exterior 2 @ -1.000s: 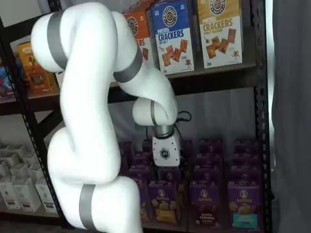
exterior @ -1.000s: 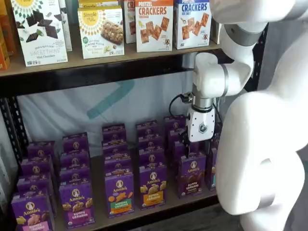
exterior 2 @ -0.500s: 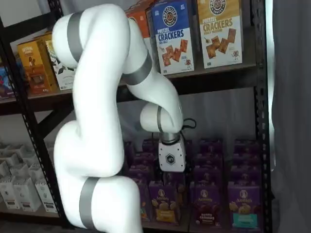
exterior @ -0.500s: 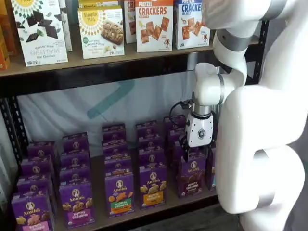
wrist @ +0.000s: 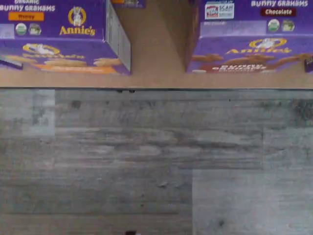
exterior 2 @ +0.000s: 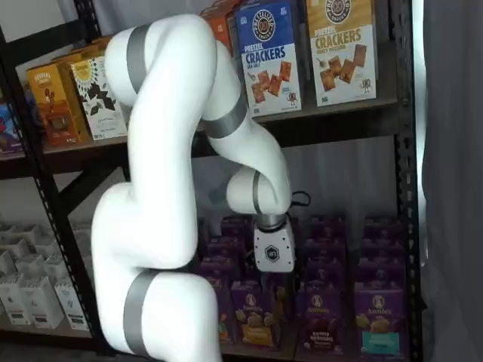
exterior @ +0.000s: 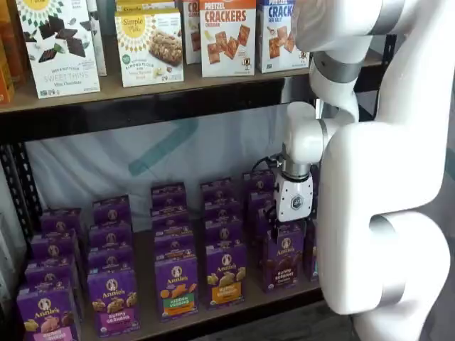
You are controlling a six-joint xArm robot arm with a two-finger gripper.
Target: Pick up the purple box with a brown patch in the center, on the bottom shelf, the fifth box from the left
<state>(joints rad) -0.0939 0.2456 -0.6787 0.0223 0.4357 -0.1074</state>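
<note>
Right now you have the white-bodied gripper point(exterior: 288, 222) hanging just above the front row on the long light tan wooden bottom shelf point(exterior: 146, 245), its black fingers barely visible against the cartons; no box sits between them, and you can take them as spread wide. The small upright purple Annie's box with brown chocolate bunnies point(exterior: 283, 259) stands at the shelf's near edge, just to the right of the gripper, long axis vertical, front face toward you. To its left, the purple carton with a yellow-orange band point(exterior: 226, 276) stands apart from it; the wrist view shows bare board between the chocolate box point(wrist: 249, 36) and the honey carton point(wrist: 61, 36), then grey plank floor point(wrist: 156, 161) beyond the shelf lip.
</note>
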